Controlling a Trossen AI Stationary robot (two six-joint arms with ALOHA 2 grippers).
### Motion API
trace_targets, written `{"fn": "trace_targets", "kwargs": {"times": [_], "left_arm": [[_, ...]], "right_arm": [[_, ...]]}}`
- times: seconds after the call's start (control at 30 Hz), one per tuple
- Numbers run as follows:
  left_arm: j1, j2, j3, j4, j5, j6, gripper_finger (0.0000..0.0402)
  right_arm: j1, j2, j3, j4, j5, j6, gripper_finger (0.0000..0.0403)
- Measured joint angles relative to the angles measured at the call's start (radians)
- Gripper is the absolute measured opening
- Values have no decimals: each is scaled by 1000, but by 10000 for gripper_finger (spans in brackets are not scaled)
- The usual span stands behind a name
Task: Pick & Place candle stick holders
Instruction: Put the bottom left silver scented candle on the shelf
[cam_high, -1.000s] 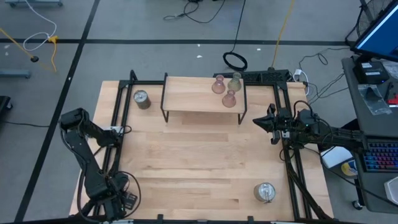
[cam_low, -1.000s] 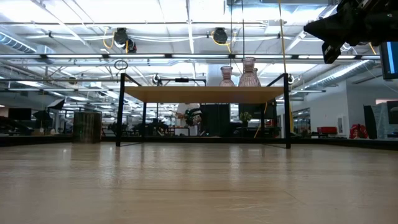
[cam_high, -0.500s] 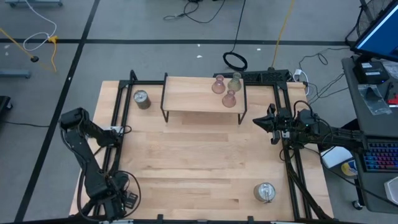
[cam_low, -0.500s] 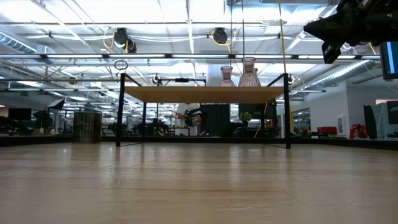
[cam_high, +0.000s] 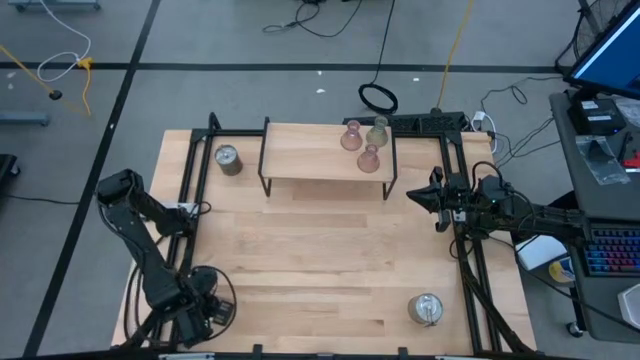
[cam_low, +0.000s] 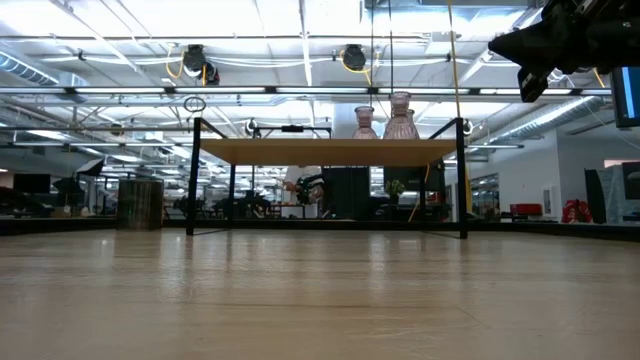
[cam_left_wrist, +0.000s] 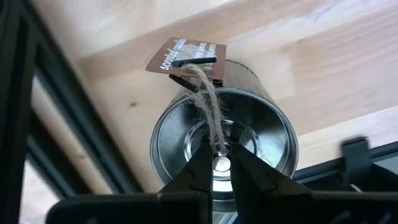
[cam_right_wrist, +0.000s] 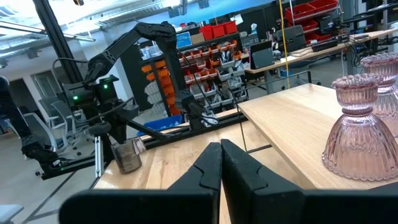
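Metal candle holder (cam_left_wrist: 224, 140) directly beneath left gripper (cam_left_wrist: 219, 163).

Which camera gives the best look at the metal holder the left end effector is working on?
The left wrist view: the metal holder fills it, tag and twine visible, left end effector nearly closed at its rim. In the high view the arm covers it at the near-left corner. The right wrist view shows it small; the low view doesn't show it.

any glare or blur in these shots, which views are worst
Low view: bright ceiling lights, table near the lens soft. Left wrist view: sharp shine inside the metal holder, the left end effector dark against it. Right wrist view: pink glass holder clear, the room behind hazier.
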Motion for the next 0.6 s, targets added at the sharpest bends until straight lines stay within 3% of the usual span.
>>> {"fn": "trace_targets", "kwargs": {"times": [0.6], "left_arm": [[259, -2, 2, 9, -143, 421, 29]], "right_arm": [[0, 0, 0, 0, 0, 0, 0]]}}
